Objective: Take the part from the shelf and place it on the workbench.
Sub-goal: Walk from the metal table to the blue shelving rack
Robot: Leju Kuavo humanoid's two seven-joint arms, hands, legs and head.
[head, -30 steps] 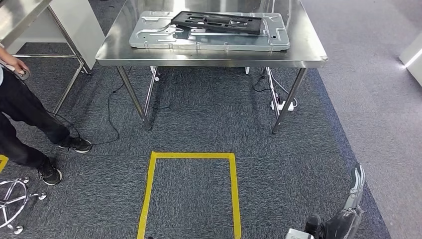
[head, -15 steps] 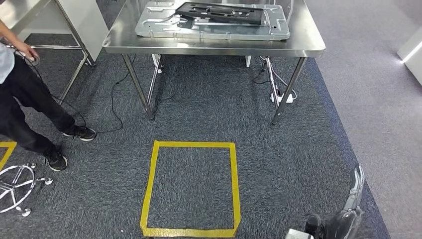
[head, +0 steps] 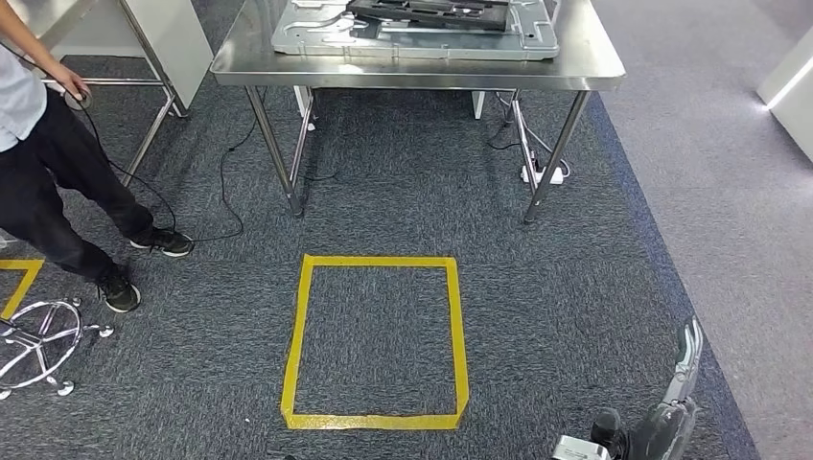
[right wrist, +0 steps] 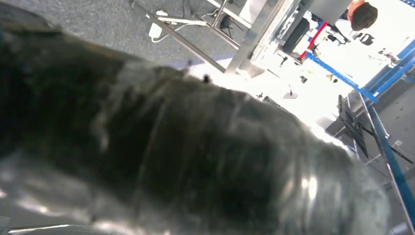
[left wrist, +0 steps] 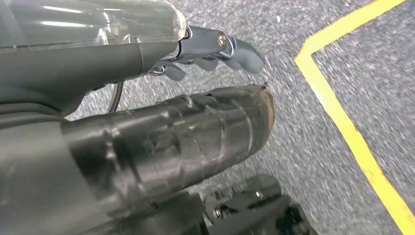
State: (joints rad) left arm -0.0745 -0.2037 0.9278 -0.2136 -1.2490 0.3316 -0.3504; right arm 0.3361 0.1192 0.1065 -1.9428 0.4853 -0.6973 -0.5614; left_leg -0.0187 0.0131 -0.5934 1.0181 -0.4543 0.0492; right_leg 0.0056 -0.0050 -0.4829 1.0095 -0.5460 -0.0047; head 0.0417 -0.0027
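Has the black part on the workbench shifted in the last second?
No. The black part lies across the grey metal panel just as before. The whole workbench slid up the picture together with it, so the camera moved.

My right hand (right wrist: 186,161) looms close and blurred, but its fingers are open. Beyond it I see grey carpet (right wrist: 98,24), steel table legs (right wrist: 254,39), a white power strip (right wrist: 155,31) and a blue frame (right wrist: 386,152).
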